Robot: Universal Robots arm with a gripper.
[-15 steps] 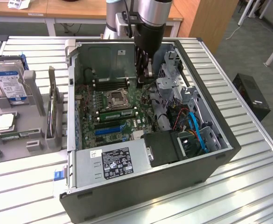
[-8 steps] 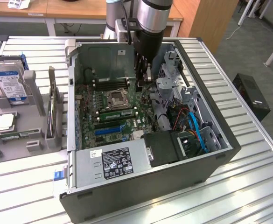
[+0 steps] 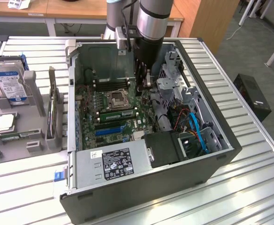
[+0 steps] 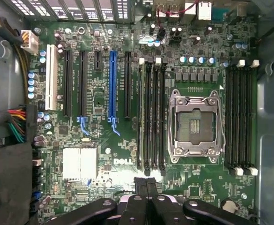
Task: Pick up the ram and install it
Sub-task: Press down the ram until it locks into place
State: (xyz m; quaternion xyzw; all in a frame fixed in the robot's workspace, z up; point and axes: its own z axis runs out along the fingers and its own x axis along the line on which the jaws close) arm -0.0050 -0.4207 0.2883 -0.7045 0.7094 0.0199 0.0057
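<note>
While I watch from the remote station, the exterior view gives me the room. A pale, slatted metal surface (image 3: 249, 187) carries an open dark grey computer case (image 3: 151, 192), which I take as the middle of the dial. At twelve o'clock stand wooden desks (image 3: 76, 9). At three o'clock a small black box (image 3: 251, 96) sits on the grey carpeted floor (image 3: 240, 42). At nine o'clock a grey plastic parts holder (image 3: 33, 117) rests on the surface, with a silver hard drive with a blue label (image 3: 8, 82) upright in it, a square silver processor chip (image 3: 4, 123) lying flat and a wider green expansion card (image 3: 52, 110) standing on edge.

The silver and black arm (image 3: 151, 23) reaches down into the case from twelve o'clock, and its tool (image 3: 145, 84) hangs just above the motherboard.

The wrist view adds the green motherboard (image 4: 99, 103) straight on, with its silver processor socket (image 4: 195, 124), a blue expansion slot (image 4: 112, 84) and a white heatsink block (image 4: 79, 163). There the tool (image 4: 146, 183) has its black fingers (image 4: 140, 185) pressed together, with nothing I can see between them, at the end of the black memory slots (image 4: 153, 117).

The ram (image 3: 118, 114), a long thin green circuit-board stick, stands in one of those slots (image 4: 140, 117), beside the socket on the expansion-slot side.
</note>
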